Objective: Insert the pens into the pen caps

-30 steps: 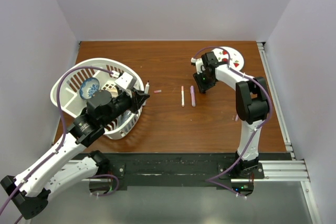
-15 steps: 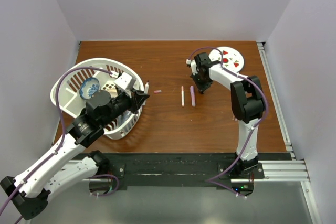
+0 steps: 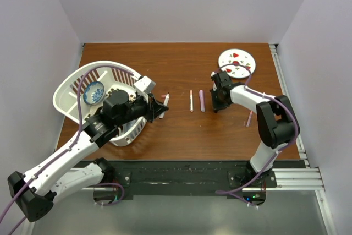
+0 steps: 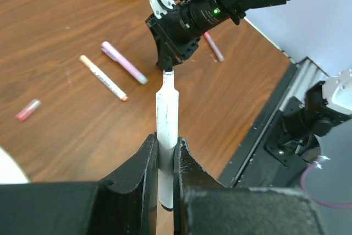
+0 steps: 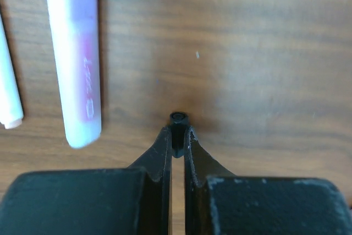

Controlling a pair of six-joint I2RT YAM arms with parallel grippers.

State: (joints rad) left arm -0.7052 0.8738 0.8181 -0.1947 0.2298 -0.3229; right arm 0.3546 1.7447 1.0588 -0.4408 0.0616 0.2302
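Brown table (image 3: 181, 130): left gripper (image 4: 166, 142), stretched toward centre, pinches white pen (image 4: 166, 108)

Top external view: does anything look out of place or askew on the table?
The white basket stands upright, with the left arm crossing its rim. One pink pen lies alone beside the right arm, apart from the white pen and lilac pen lying side by side mid-table. Nothing looks spilled or damaged.
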